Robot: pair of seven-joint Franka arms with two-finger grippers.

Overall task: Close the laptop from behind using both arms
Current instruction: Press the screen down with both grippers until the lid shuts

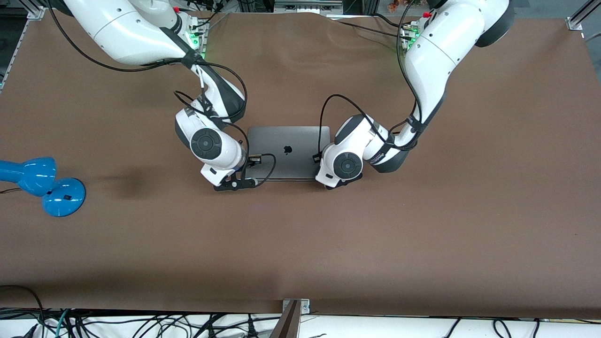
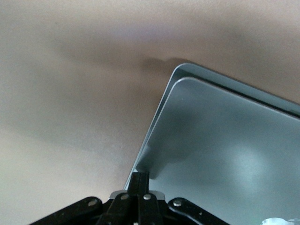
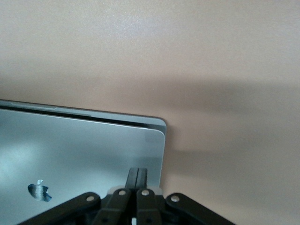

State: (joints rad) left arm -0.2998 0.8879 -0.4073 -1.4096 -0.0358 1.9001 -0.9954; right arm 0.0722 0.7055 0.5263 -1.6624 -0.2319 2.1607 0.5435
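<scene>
Under our two closed claws, the left claw [image 2: 139,180] and the right claw [image 3: 137,174], the laptop [image 1: 287,151] lies nearly shut, so uneven pressing could twist its lid.

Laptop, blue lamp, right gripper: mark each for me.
laptop [image 1: 287,151]: front view, middle of the lid, at the dark logo.
blue lamp [image 1: 63,197]: front view, its round base, toward the right arm's end of the table.
right gripper [image 3: 137,176]: right wrist view, closed fingertips resting on the lid's corner.
</scene>
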